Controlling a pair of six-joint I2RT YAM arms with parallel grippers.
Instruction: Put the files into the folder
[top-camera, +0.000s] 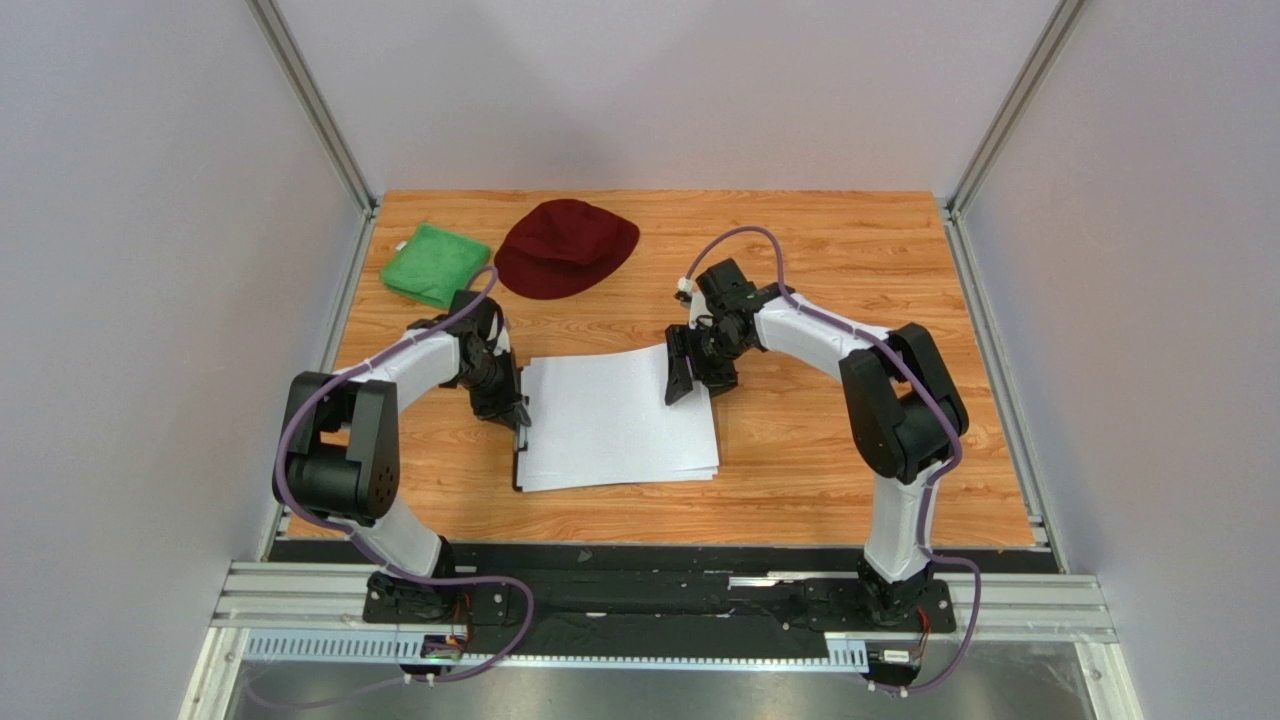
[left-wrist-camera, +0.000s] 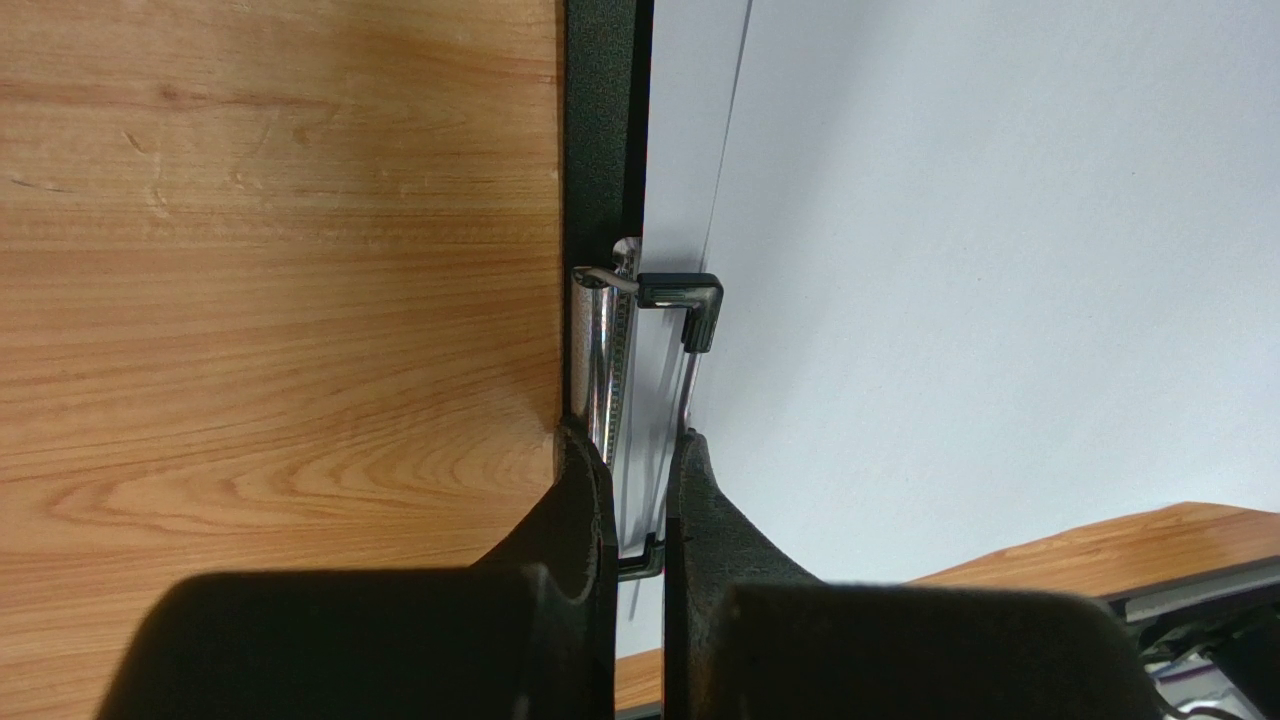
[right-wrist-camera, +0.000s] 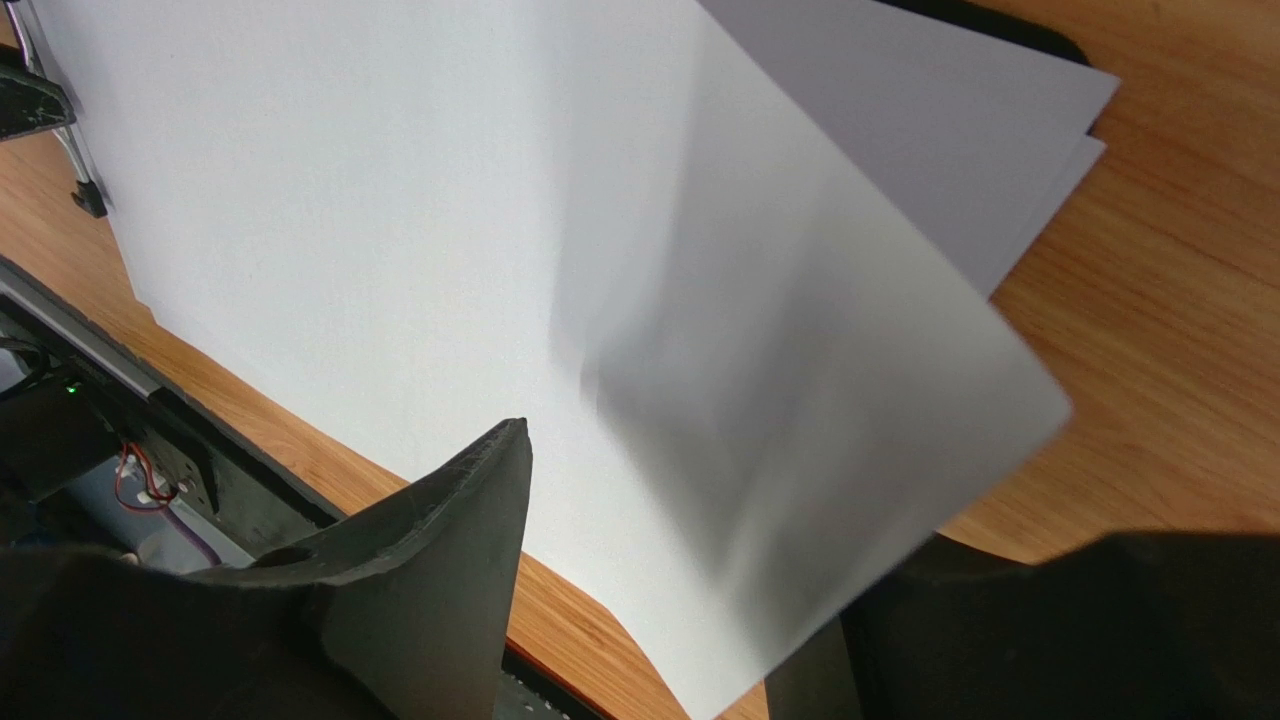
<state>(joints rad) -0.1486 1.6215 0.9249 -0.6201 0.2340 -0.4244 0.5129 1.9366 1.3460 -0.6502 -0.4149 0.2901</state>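
Observation:
The files (top-camera: 619, 420) lie as a loose stack of white sheets on the folder (top-camera: 520, 458), a black board that shows along the stack's left edge and at its far right corner. My left gripper (top-camera: 513, 408) is at that edge. In the left wrist view it (left-wrist-camera: 642, 450) is shut on the silver clip (left-wrist-camera: 604, 360) of the folder (left-wrist-camera: 601, 120), with the sheets (left-wrist-camera: 977, 270) beside it. My right gripper (top-camera: 696, 365) is at the stack's far right corner. In the right wrist view it (right-wrist-camera: 706, 510) stands open, with a blurred corner of the top sheet (right-wrist-camera: 781, 390) between its fingers and over the right one.
A dark red cap (top-camera: 567, 248) and a green cloth (top-camera: 434, 264) lie at the back left of the wooden table (top-camera: 842, 270). Grey walls close in both sides. A metal rail (top-camera: 661, 600) runs along the near edge.

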